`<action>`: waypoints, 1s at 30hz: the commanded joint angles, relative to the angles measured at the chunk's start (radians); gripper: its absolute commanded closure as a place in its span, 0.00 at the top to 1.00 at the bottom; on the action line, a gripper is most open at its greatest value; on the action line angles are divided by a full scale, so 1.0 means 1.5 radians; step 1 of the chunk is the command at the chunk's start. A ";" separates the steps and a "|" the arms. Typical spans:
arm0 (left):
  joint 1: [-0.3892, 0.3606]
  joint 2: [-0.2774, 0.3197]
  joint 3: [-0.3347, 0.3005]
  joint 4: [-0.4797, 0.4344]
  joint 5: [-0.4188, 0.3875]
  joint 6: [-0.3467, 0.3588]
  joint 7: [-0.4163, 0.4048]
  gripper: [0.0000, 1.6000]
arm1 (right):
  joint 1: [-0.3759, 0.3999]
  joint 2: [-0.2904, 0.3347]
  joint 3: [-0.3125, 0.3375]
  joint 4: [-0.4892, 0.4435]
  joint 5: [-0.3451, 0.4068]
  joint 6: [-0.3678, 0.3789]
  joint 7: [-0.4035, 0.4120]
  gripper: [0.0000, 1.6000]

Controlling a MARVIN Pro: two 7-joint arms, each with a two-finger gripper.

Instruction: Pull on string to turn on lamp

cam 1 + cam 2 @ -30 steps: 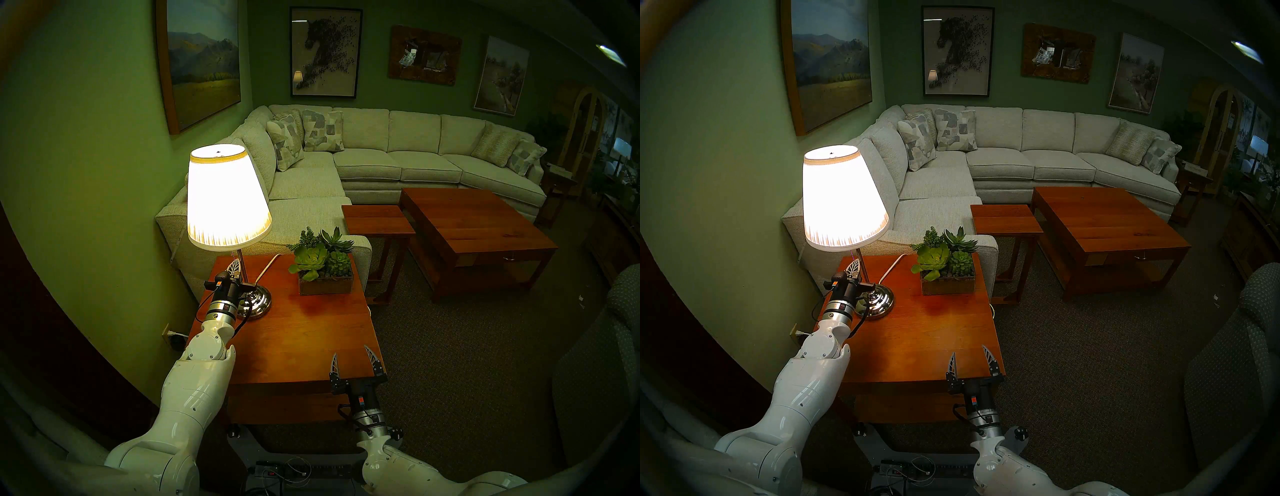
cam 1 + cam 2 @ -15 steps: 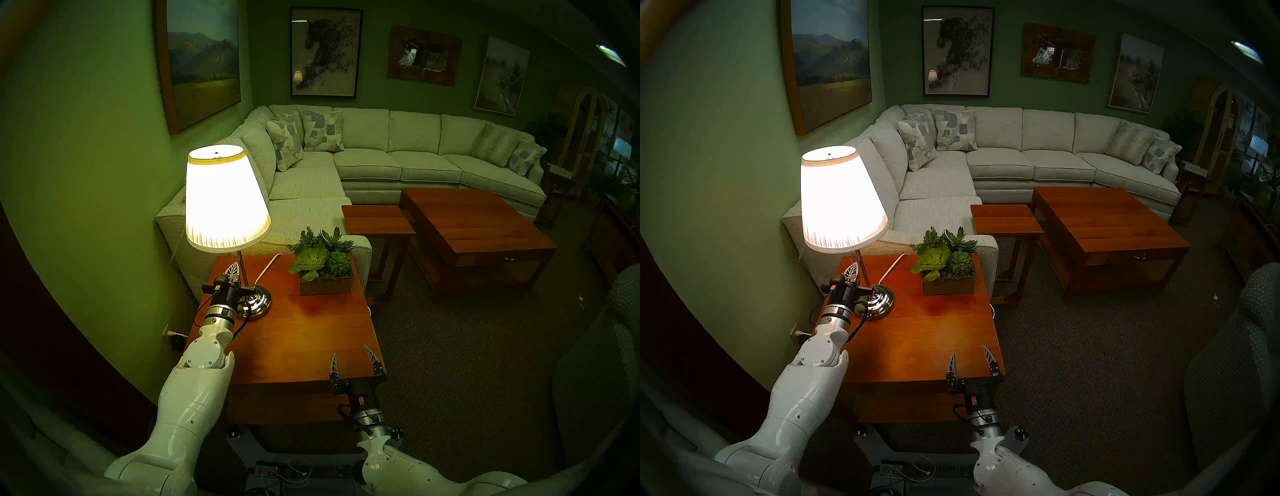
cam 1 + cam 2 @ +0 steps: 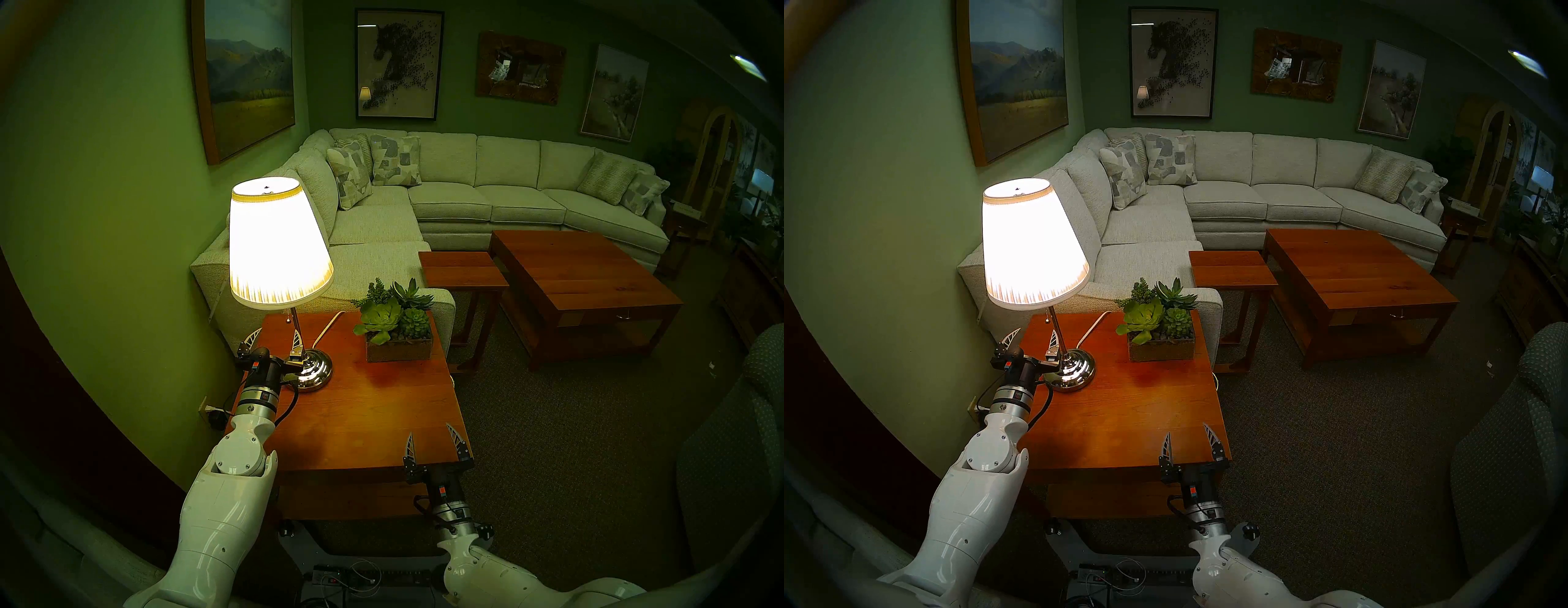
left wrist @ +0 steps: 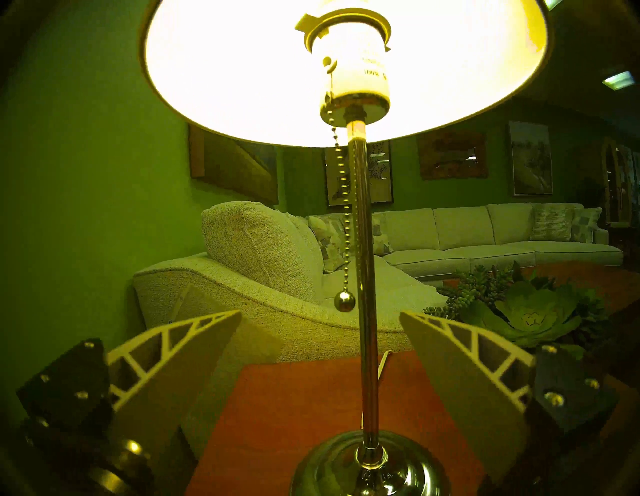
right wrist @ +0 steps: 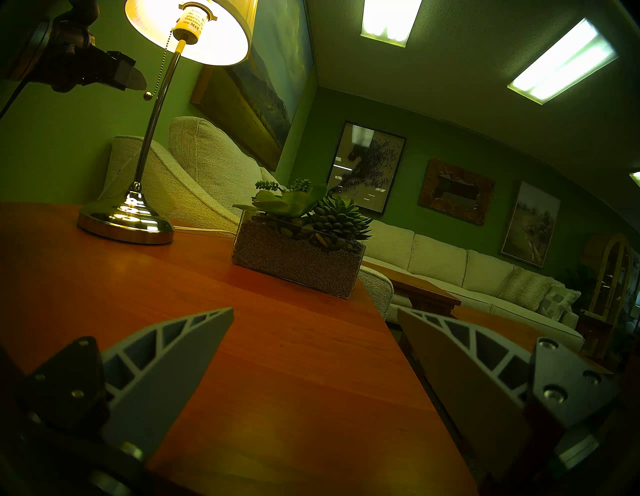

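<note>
Green walls (image 3: 106,170) with four pictures (image 3: 248,72), a big pale sofa (image 3: 488,191), brown wood tables (image 3: 581,280), dark carpet (image 3: 572,446), ceiling lights (image 5: 561,62)

lamp (image 3: 281,242) left of planter (image 3: 399,346), both on table (image 3: 373,407)

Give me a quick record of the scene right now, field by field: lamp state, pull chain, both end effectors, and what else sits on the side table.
lamp: lit, standing at the far left corner of the side table
pull chain: hanging free beside the pole, not held
left end effector: open, below the chain's bead, fingers either side of the pole
right end effector: open, empty, over the table's near right edge
planter: succulents, right of the lamp
power cord: white, running from the lamp base to the table's far edge
</note>
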 commanded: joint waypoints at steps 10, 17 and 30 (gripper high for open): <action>0.154 0.014 -0.049 -0.134 -0.052 -0.027 -0.034 1.00 | 0.010 -0.001 0.003 -0.009 -0.001 -0.002 -0.005 1.00; 0.205 0.015 -0.084 -0.133 -0.074 -0.051 -0.054 1.00 | 0.010 -0.002 0.004 -0.009 -0.001 -0.002 -0.005 1.00; 0.293 0.053 -0.116 -0.124 -0.258 -0.112 -0.186 1.00 | 0.009 -0.001 0.003 -0.012 -0.003 -0.001 -0.008 1.00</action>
